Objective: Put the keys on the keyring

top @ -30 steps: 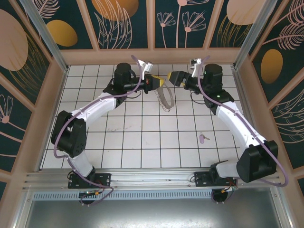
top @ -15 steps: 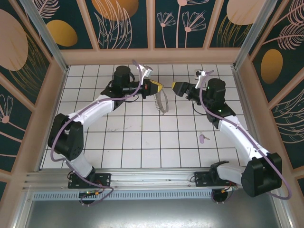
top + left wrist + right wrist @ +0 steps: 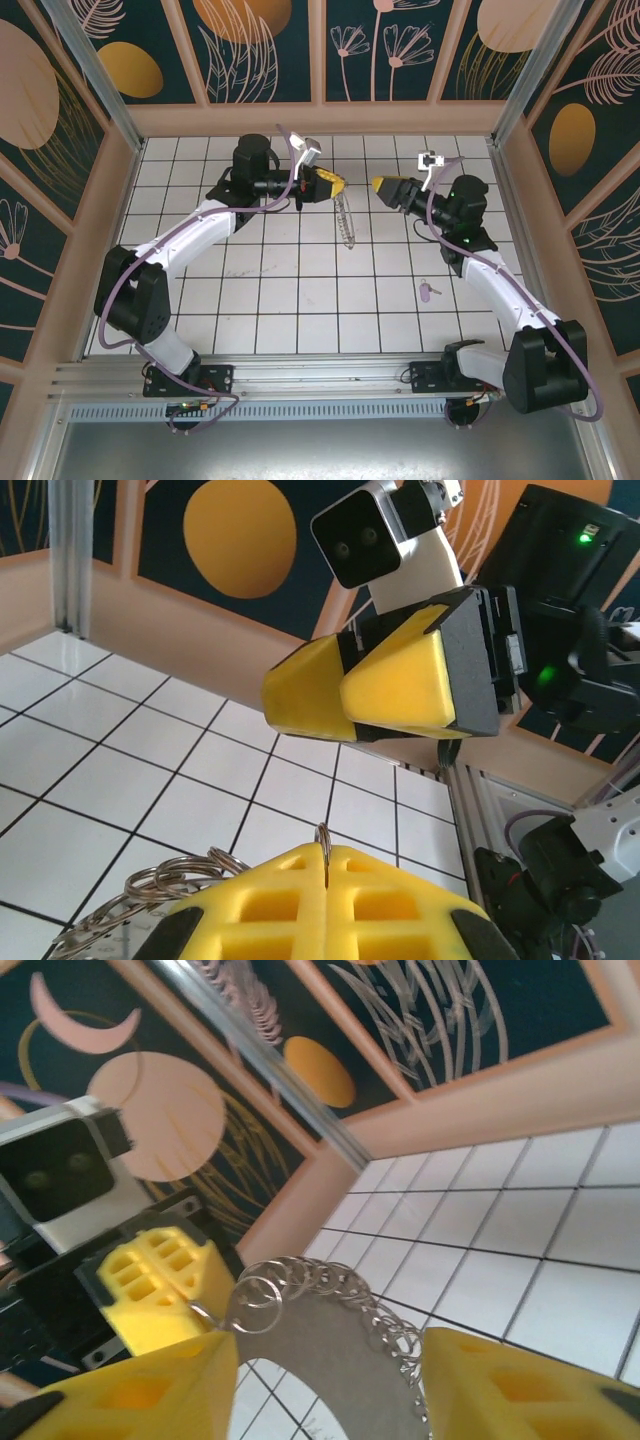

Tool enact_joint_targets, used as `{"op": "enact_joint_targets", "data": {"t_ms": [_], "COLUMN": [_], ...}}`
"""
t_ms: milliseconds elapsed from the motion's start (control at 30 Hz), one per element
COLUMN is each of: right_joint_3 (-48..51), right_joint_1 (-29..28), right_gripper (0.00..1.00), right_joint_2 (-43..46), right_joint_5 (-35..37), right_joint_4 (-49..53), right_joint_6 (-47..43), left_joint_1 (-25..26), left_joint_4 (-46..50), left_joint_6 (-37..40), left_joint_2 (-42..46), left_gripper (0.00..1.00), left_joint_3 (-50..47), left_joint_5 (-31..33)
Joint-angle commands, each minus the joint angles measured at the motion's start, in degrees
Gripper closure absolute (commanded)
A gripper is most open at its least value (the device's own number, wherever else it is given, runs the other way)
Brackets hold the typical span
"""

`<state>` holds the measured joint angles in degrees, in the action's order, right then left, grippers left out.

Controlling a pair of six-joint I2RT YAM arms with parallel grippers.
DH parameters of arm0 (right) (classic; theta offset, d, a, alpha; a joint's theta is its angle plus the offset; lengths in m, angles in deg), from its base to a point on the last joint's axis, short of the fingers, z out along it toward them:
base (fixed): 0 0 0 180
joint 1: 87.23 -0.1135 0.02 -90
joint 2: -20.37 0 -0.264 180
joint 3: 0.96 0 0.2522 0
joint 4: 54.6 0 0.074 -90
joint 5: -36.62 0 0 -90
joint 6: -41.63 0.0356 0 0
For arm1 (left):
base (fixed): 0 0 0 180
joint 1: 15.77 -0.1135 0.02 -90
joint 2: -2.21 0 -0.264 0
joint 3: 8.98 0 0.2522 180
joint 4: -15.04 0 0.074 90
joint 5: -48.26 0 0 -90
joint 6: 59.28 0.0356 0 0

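Well, your left gripper (image 3: 337, 187) is clamped shut on the thin grey metal chain keyring (image 3: 347, 222), which hangs from it.
From your left wrist you get one small ring poking up at the seam of the closed yellow fingers (image 3: 300, 880); more rings and part of the band show at the lower left. Your right gripper (image 3: 378, 185) faces it just beside, jaws apart, and the blurred chain shows between them. Whether it touches a pad you can't tell. The tiny pale lilac-pink key (image 3: 428, 290) lies on the white tiled floor (image 3: 300, 300), well apart from both.
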<state>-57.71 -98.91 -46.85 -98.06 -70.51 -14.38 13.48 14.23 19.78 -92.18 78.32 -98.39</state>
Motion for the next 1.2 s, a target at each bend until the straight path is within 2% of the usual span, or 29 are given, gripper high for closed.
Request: {"op": "enact_joint_targets", "data": {"t_ms": [0,167,333,1167], "right_joint_3": [0.6,-0.3,-1.3,-6.0], "right_joint_1": [0.8,0.6,-0.3,-5.7], "right_gripper": [0.54,0.6,0.65,0.65], "right_joint_2": [0.0,-2.2,-3.4,-5.0], "right_joint_5": [-10.2,-16.2,-17.8,-13.6], "right_joint_4": [-10.1,-13.0,-13.7,-13.9], "right_joint_6": [0.6,0.4,0.0,-0.4], "left_joint_1": [0.2,0.2,0.2,0.3], "left_joint_4": [-3.6,-4.6,-5.9,-11.5], "left_joint_6": [1.0,-0.7,-2.4,-7.5], "left_joint_2": [0.6,-1.3,-1.5,-1.2], "left_gripper": [1.0,1.0,1.0,1.0], "left_joint_3": [3.5,5.1,5.3,3.3], "left_joint_5": [-5.1,-8.3,-10.5,-12.8]}}
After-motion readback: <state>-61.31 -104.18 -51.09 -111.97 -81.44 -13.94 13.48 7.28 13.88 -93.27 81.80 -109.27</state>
